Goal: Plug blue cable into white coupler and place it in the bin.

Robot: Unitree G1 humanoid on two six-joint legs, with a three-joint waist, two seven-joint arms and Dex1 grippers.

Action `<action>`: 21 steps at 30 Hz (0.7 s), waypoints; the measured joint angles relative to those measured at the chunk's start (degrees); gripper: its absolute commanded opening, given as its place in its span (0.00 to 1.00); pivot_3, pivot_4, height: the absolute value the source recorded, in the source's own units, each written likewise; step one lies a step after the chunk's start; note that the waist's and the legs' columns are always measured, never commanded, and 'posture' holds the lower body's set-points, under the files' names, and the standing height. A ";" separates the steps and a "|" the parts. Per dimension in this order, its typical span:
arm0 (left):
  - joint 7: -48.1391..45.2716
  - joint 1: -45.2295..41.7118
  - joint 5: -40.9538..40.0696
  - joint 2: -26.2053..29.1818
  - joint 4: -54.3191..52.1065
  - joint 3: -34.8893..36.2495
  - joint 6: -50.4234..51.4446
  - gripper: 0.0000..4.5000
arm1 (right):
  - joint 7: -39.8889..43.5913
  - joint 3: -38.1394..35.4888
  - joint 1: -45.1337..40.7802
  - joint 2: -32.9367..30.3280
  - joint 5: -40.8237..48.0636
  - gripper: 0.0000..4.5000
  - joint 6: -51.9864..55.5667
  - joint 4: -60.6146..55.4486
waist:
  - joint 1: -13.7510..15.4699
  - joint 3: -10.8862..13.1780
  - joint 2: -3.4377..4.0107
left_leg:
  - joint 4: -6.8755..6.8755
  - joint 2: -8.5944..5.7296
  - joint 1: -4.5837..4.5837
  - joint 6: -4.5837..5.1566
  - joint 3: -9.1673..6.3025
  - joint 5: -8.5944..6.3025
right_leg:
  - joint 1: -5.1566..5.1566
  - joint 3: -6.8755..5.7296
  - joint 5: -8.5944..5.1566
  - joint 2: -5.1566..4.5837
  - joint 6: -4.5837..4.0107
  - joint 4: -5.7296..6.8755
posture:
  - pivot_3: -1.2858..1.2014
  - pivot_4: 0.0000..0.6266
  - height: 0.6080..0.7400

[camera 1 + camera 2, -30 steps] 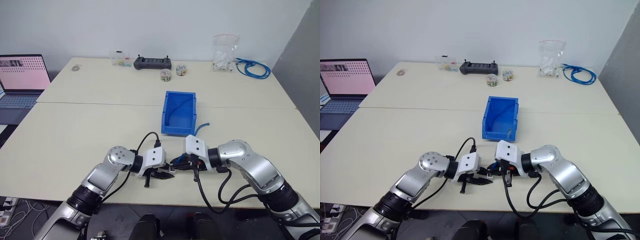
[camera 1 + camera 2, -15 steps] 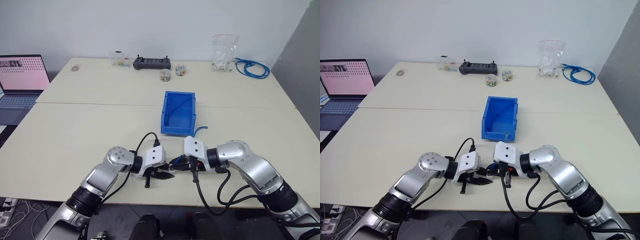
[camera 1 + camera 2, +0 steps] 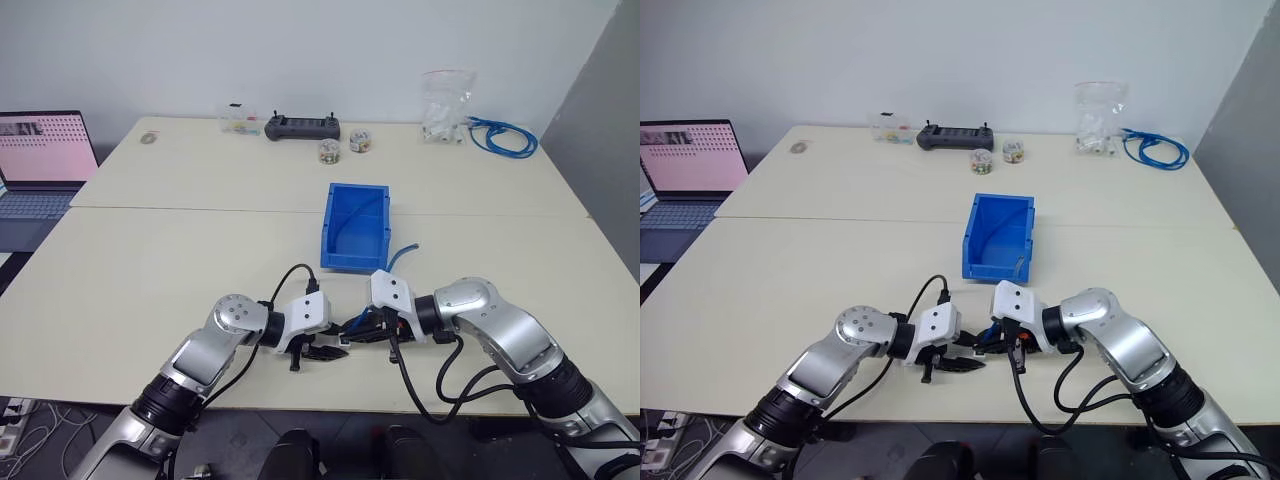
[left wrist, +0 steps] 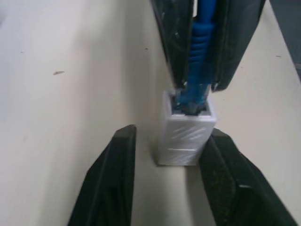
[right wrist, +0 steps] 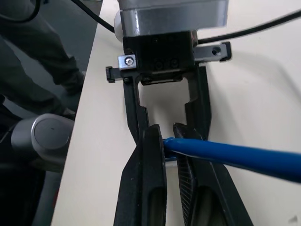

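Observation:
Near the table's front edge the two grippers meet tip to tip. My right gripper [image 5: 167, 129] is shut on the blue cable [image 4: 200, 37], whose plug sits in the white coupler [image 4: 187, 132]. The coupler is held off the table by the plug between the fingers of my left gripper [image 4: 172, 133], which is open, with a gap on one side of the coupler. The cable [image 3: 403, 252] trails back towards the bin [image 3: 330, 225], a blue open-top box just behind the grippers at mid table.
A laptop [image 3: 40, 165] stands at the far left. Along the back edge lie a black controller [image 3: 302, 126], small jars [image 3: 340, 147], a clear bag of white parts [image 3: 445, 105] and a coiled blue cable bundle [image 3: 505, 135].
The left gripper's fingers have spread apart from the coupler. Both arms stay where they were.

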 measured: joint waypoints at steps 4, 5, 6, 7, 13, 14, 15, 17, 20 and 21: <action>2.90 3.97 -1.60 2.26 -2.92 5.26 2.21 0.83 | -0.97 -3.72 -0.42 -0.52 3.19 0.01 3.98 -2.93 | -0.56 0.16 0.02 | -0.02 0.07 -0.05 0.00 -0.03 0.00 | -0.07 -0.03 0.00 0.04 -0.01 0.04 | 0.52 0.24 1.00; 3.83 5.05 -2.52 3.09 -3.73 7.57 3.25 0.87 | -1.14 -4.94 -1.10 -0.76 4.34 0.01 5.11 -3.34 | -0.67 0.23 0.04 | -0.02 0.07 -0.05 0.00 -0.04 0.00 | -0.08 -0.04 0.00 0.04 -0.01 0.04 | 0.52 0.24 1.00; 4.85 5.84 -3.24 3.62 -4.62 10.24 4.18 0.92 | -1.30 -6.48 -2.05 -1.36 5.33 0.01 6.02 -3.69 | -0.72 0.31 0.06 | -0.01 0.06 -0.08 0.00 -0.05 0.00 | -0.09 -0.05 0.00 0.03 -0.01 0.03 | 0.52 0.24 1.00; 5.69 6.18 -4.05 4.01 -5.50 12.48 4.65 0.96 | -1.40 -7.99 -3.18 -1.90 6.09 0.01 6.76 -3.70 | -0.72 0.34 0.06 | 0.00 0.05 -0.10 0.00 -0.06 0.00 | -0.09 -0.06 0.00 0.03 -0.01 0.02 | 0.52 0.24 1.00; 6.83 5.41 -9.43 6.20 -12.13 18.60 8.71 1.00 | 0.03 -9.99 -19.41 -2.19 6.28 0.01 5.54 7.22 | -1.08 0.50 0.07 | -0.01 0.01 -0.10 0.00 -0.01 0.00 | -0.10 -0.04 0.06 0.01 -0.11 0.00 | 0.52 0.24 1.00; 6.74 4.84 -9.68 6.43 -12.46 18.62 9.14 1.00 | 0.23 -9.10 -22.45 -2.17 4.52 0.01 3.85 11.06 | -1.14 0.50 0.07 | -0.04 0.00 -0.09 0.00 0.01 0.00 | -0.10 -0.04 0.06 0.01 -0.11 -0.01 | 0.52 0.24 1.00; 6.80 4.64 -10.00 6.61 -12.83 18.79 9.25 1.00 | 0.92 -8.17 -24.99 -1.79 2.76 0.01 1.45 15.28 | -1.16 0.50 0.06 | -0.02 0.02 -0.08 -0.01 0.01 0.00 | -0.10 -0.04 0.07 0.02 -0.14 0.00 | 0.52 0.24 1.00; 7.12 4.07 -10.21 6.71 -13.00 18.84 9.36 1.00 | 1.61 -5.69 -29.73 0.57 -0.69 0.01 -3.38 25.28 | -1.21 0.50 0.06 | -0.04 0.02 -0.09 -0.01 0.06 0.00 | -0.14 -0.01 0.14 0.02 -0.24 0.03 | 0.52 0.24 1.00; 7.20 2.78 -10.15 6.64 -13.05 18.15 9.07 1.00 | 2.06 -1.39 -37.95 5.46 -7.10 0.01 -11.67 42.87 | -1.56 0.59 0.05 | -0.06 0.01 -0.14 -0.02 0.30 0.01 | -0.36 0.10 0.18 0.03 -0.31 0.16 | 0.52 0.24 1.00; 7.18 2.70 -10.04 6.69 -13.14 18.01 8.74 1.00 | 2.40 0.26 -40.92 7.01 -9.65 0.09 -15.88 49.40 | -1.58 0.61 0.05 | -0.04 0.02 -0.16 -0.03 0.30 0.01 | -0.41 0.12 0.18 0.03 -0.31 0.20 | 0.52 0.24 1.00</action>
